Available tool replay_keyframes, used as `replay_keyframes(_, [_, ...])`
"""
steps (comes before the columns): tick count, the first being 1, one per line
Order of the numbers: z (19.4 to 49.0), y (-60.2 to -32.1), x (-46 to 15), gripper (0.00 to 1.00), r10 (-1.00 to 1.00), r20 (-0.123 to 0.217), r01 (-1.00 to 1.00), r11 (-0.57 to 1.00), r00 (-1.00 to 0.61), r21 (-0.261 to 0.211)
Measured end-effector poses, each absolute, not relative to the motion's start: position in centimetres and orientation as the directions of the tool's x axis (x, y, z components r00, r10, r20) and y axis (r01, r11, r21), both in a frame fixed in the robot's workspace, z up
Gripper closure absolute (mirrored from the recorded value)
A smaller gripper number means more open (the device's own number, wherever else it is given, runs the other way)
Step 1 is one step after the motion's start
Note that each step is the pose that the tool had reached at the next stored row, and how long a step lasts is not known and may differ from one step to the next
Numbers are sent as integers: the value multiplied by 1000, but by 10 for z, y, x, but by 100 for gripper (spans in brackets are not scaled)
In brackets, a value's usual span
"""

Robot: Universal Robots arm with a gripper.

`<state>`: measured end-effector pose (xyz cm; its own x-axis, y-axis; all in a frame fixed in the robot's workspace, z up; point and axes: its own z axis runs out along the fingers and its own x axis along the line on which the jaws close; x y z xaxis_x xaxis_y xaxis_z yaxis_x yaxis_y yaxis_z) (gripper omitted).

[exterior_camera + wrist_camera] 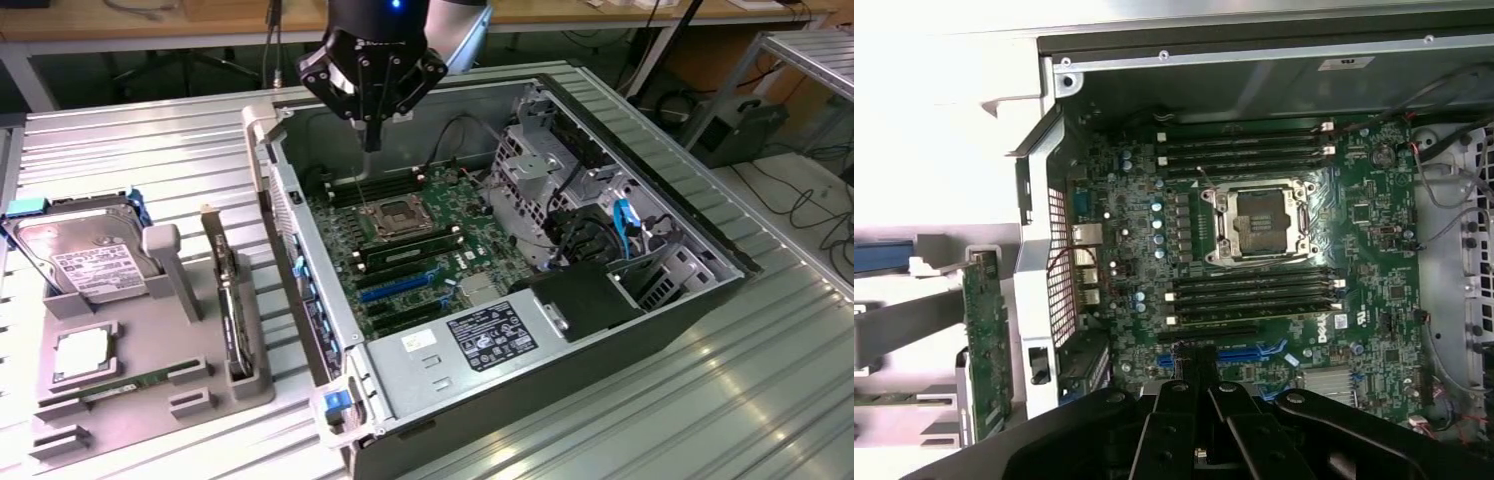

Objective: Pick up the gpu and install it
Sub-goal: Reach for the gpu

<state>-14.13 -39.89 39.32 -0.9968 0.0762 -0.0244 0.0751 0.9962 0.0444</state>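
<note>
The gpu (230, 300) is a thin dark green card with a silver end bracket. It stands on edge in the grey holder (154, 395) at the exterior view's left, outside the computer case. In the wrist view the gpu (985, 340) shows beside the case's rear wall. My gripper (371, 143) hangs over the far end of the open case, above the motherboard (414, 245), with its fingers shut and nothing between them. The wrist view has the shut gripper (1197, 385) over the blue expansion slots (1249, 355).
The grey holder also carries a silver hard drive (80, 255), a processor chip (83, 355) and a narrow RAM stick (127, 385). Inside the case are the open CPU socket (400, 215), drive cages (547, 175) and a power supply (487, 335). Ribbed metal table (747, 390) surrounds it.
</note>
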Motion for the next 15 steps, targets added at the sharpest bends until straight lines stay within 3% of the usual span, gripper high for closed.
replay_keyframes(15, [393,-399,-145,89,76,-24,75,996,-997,44])
